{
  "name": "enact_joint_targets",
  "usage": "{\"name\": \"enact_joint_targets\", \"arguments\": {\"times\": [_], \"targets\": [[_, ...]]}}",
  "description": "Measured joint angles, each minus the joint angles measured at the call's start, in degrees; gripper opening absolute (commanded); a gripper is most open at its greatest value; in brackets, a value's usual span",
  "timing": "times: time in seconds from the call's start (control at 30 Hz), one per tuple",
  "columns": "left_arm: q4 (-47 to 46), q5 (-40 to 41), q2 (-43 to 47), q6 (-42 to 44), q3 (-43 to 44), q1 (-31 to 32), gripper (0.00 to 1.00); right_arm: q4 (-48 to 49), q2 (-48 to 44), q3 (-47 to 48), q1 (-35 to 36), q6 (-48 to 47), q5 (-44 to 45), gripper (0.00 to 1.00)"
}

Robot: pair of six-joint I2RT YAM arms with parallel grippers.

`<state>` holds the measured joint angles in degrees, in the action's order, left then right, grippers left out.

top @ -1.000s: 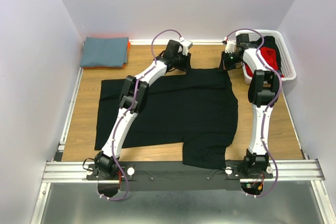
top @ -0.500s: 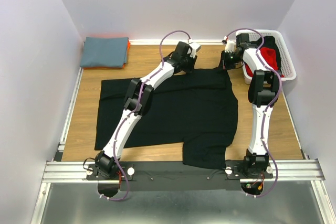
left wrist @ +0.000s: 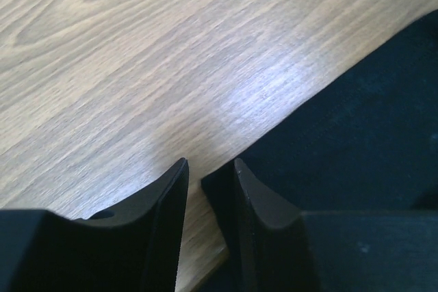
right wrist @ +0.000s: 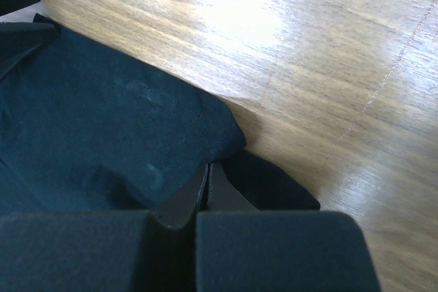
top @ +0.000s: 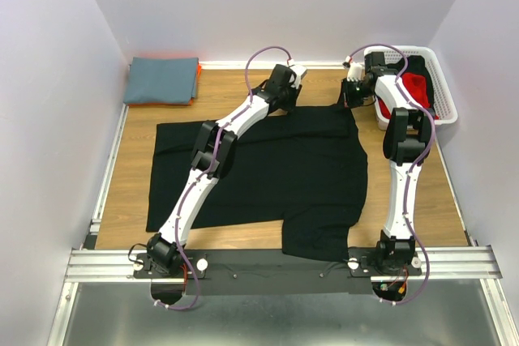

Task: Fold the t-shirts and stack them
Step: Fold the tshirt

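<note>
A black t-shirt (top: 276,168) lies spread flat on the wooden table. My left gripper (top: 285,100) is at the shirt's far edge. In the left wrist view (left wrist: 209,165) its jaws stand a narrow gap apart, low over the wood, with the shirt's edge (left wrist: 356,121) just inside the right finger. My right gripper (top: 349,100) is at the shirt's far right corner. In the right wrist view (right wrist: 207,167) it is shut on a fold of the black cloth (right wrist: 102,121).
A folded teal shirt (top: 162,79) on an orange one lies at the far left. A white basket (top: 442,91) with red and black clothes stands at the far right, just beside the right arm. Walls close in on three sides.
My left gripper has turned a little in place at the shirt's far edge. The right gripper and the shirt have stayed where they were.
</note>
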<state>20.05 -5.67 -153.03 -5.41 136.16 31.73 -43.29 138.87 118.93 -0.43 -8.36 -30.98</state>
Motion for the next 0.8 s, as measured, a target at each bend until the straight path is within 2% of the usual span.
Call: {"name": "enact_joint_targets", "arguments": {"times": [0.2, 0.47, 0.6, 0.8], "targets": [[0.02, 0.66, 0.0, -0.11, 0.0, 0.02, 0.38, 0.17, 0.0, -0.2, 0.0, -0.02, -0.07, 0.01], [-0.02, -1.68, 0.02, -1.03, -0.22, -0.11, 0.23, 0.17, -0.02, -0.2, 0.0, -0.02, -1.11, 0.01], [-0.02, -2.78, 0.02, -1.62, -0.26, -0.11, 0.0, 0.2, -0.33, -0.39, 0.0, -0.02, -1.73, 0.01], [-0.17, -4.02, 0.02, -1.9, -0.31, -0.26, 0.0, 0.22, -1.03, -0.61, 0.0, -0.24, -2.82, 0.01]]}}
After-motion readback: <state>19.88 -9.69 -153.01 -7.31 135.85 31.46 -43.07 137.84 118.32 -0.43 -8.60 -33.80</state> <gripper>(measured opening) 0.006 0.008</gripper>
